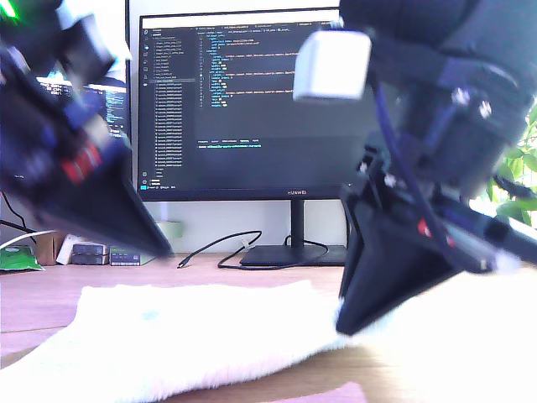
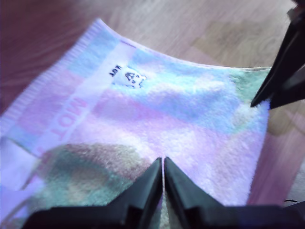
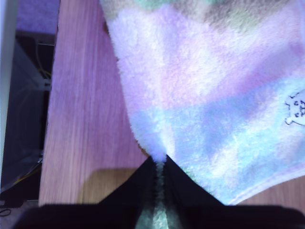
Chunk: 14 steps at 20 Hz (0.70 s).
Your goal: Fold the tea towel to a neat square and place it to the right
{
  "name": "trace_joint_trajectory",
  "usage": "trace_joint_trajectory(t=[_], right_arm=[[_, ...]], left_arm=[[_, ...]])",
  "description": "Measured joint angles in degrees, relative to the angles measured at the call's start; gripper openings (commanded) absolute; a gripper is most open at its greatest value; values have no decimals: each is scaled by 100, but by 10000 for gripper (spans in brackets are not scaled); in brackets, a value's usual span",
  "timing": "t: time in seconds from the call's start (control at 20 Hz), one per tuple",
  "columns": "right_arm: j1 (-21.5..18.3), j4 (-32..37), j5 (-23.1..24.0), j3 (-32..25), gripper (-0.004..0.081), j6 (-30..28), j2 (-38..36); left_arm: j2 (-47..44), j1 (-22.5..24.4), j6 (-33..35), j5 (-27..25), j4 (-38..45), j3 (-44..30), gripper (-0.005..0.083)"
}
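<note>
Only the second gripper's fingers are pinching the tea towel (image 2: 157, 124) edge; folding is barely starting, towel mostly spread on the surface (image 3: 81, 119).

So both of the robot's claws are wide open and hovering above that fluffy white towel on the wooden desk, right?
Not quite. Both are shut, not open. In the first wrist view my first gripper has its jaws closed together over the tea towel, and the second wrist view shows my second gripper pinched on the towel's edge. The towel does lie on the wooden desk.
</note>
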Motion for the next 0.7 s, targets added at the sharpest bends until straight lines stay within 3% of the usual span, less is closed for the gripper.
trace_joint_trajectory(t=[0.1, 0.25, 0.35, 0.55, 0.7], right_arm=[[0, -175, -15, 192, -13, 2, 0], [0, -210, -15, 562, -13, 2, 0], [0, -214, -15, 726, -13, 2, 0], [-2, -225, -15, 763, -13, 11, 0], [-2, -160, -15, 763, -13, 136, 0]], left_arm=[[-308, -146, 9, -44, -313, 0, -5], [-538, -643, 74, -420, -492, 0, 214], [-538, -940, 85, -802, -638, 0, 304], [-538, -1565, -363, -1871, -1139, 0, 395], [-535, -1965, -627, -2286, -1423, 0, 413]])
